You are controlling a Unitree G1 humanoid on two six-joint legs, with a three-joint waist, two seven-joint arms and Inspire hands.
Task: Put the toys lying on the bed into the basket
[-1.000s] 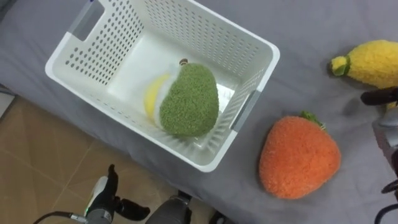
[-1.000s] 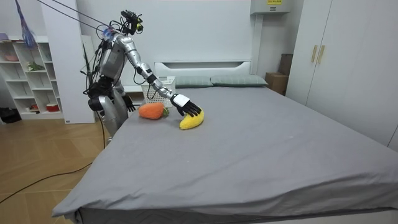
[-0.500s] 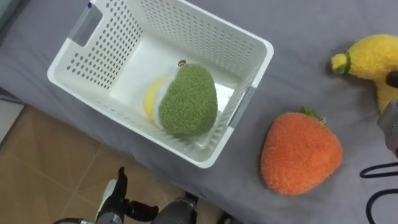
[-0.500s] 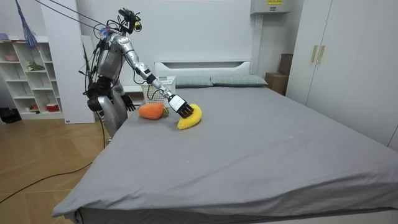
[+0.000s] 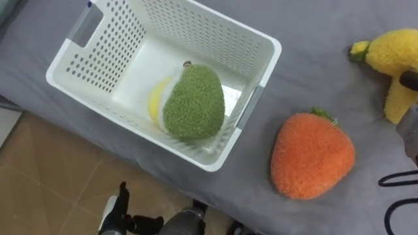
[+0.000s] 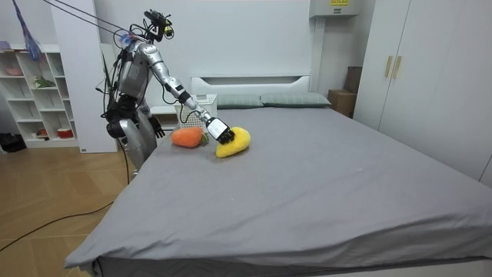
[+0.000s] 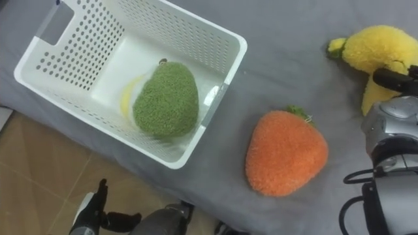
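Here, the yellow plush toy is clasped by the right hand on open bed; the orange plush lies between it and the edge-set basket holding a green plush. Whether the left hand is closed cannot be told.

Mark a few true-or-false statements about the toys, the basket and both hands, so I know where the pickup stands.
1. The green plush toy lies inside the white basket. True.
2. The orange plush toy is already in the basket. False: it lies on the grey bed, beside the basket.
3. The right hand is on the yellow plush toy, with fingers curled over it. True.
4. The left hand grips the basket's handle. False: it hangs low over the floor beside the bed, holding nothing.
5. The yellow plush toy rests on top of the orange one. False: they lie apart on the bed.
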